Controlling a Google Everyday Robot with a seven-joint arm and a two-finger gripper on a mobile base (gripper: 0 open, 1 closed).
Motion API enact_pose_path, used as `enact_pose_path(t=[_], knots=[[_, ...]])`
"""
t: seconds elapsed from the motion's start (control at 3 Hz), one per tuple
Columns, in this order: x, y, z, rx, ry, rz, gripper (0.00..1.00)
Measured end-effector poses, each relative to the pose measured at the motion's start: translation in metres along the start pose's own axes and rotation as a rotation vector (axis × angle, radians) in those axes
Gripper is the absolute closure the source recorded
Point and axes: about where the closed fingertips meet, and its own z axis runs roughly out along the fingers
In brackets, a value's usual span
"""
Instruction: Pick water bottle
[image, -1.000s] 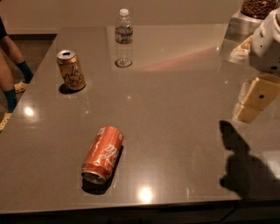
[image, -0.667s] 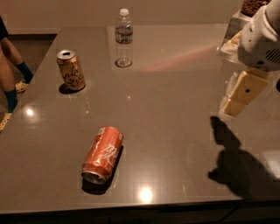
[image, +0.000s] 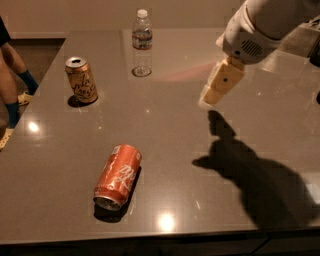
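dim warm overhead light puts small glare spots (image: 165, 223) on the glossy table (image: 165, 130) and a hard shadow (image: 260, 182) below the gripper (image: 209, 98) at upper right.

No text can be read. The upright can (image: 81, 80), back left on the tabletop (image: 165, 130), has dark script lettering on its orange side that is too blurred to read. The lying can (image: 118, 176), front centre, has white script lettering along its body and a small pale patch near its far end, both illegible. The water bottle (image: 142, 44), at the back, has a dark label band with print too small to make out. The tool (image: 212, 95) hangs above the tabletop to the right of the water bottle. Its cream casing has one small dark dot and nothing readable.
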Motion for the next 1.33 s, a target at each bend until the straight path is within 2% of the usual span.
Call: enact_pose_path(t=[0.67, 1.0, 1.33], knots=[[-0.062, -0.052, 0.053, 0.056, -0.112, 0.119, 0.0], [-0.089, -0.09, 0.073, 0.112, -0.142, 0.183, 0.0], [-0.114, -0.13, 0.095, 0.169, -0.183, 0.276, 0.0]])
